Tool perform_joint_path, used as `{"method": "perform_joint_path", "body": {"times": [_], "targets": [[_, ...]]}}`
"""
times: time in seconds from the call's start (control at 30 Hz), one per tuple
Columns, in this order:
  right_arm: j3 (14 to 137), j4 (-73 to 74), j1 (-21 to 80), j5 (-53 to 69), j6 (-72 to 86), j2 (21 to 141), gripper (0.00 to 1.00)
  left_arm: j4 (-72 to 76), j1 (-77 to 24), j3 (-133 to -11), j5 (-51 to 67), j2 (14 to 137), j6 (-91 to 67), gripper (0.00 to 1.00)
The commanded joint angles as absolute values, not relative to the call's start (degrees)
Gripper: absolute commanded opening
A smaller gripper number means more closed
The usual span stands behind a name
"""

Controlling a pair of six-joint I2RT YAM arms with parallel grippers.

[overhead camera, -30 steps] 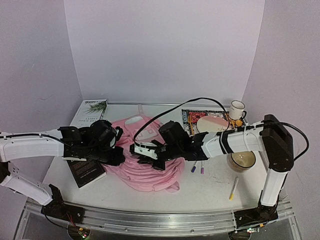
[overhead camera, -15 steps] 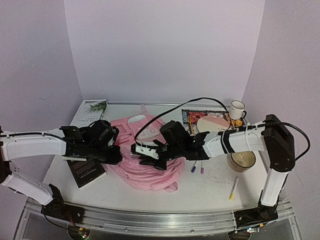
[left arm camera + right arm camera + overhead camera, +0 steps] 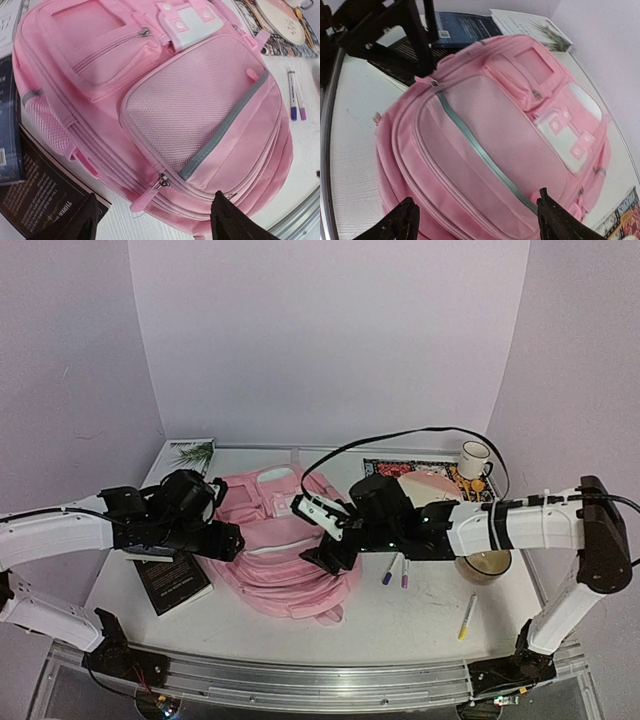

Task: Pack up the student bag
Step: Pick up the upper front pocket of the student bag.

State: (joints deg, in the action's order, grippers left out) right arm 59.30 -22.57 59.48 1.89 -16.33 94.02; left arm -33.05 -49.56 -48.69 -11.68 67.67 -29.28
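Left gripper point(image 3: 152, 222): fingers are standing wide apart, holding nothing, hovering just above a zip pull point(image 3: 150, 197) on the student bag point(image 3: 200, 100).
Right gripper point(image 3: 480, 225): fingers are likewise spreading empty over the bag's other side.
Bag: is lying flat at table centre, front up, visible zips appearing closed.
Risk: fingers pinching loose fabric instead of the pull, dragging the bag into the dark book point(image 3: 170, 585) or the purple markers point(image 3: 394, 576).
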Motion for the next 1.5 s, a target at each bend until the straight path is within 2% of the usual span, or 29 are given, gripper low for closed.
{"method": "perform_joint_path", "body": {"times": [0.0, 0.13, 0.2, 0.37, 0.6, 1.07, 1.47], "targets": [[54.3, -22.3, 59.2, -9.1, -5.7, 85.7, 0.83, -32.2, -49.6, -54.2, -9.7, 69.7, -21.3, 0.86], [49.2, -22.3, 59.1, -15.2, 3.6, 78.6, 0.97, -32.2, -50.0, -57.1, -7.0, 71.8, -15.4, 0.93], [47.1, -22.2, 59.1, -17.5, 7.9, 75.3, 0.98, -32.2, -51.1, -58.5, -6.9, 73.5, -13.4, 0.95], [44.1, -19.0, 59.1, -22.7, 19.5, 68.9, 0.98, -32.3, -57.5, -61.9, -11.3, 78.8, -9.9, 0.99], [45.0, -10.3, 58.9, -25.4, 27.5, 67.7, 0.98, -32.6, -60.6, -67.1, -13.6, 88.5, -10.1, 0.99], [41.1, -9.9, 58.9, -25.5, 32.1, 66.0, 0.98, -35.9, -63.5, -74.5, -25.9, 100.7, -9.9, 0.99], [41.3, -9.9, 58.9, -25.7, 32.5, 66.8, 0.98, -38.8, -63.5, -77.5, -39.2, 101.2, -11.8, 0.99]]}}
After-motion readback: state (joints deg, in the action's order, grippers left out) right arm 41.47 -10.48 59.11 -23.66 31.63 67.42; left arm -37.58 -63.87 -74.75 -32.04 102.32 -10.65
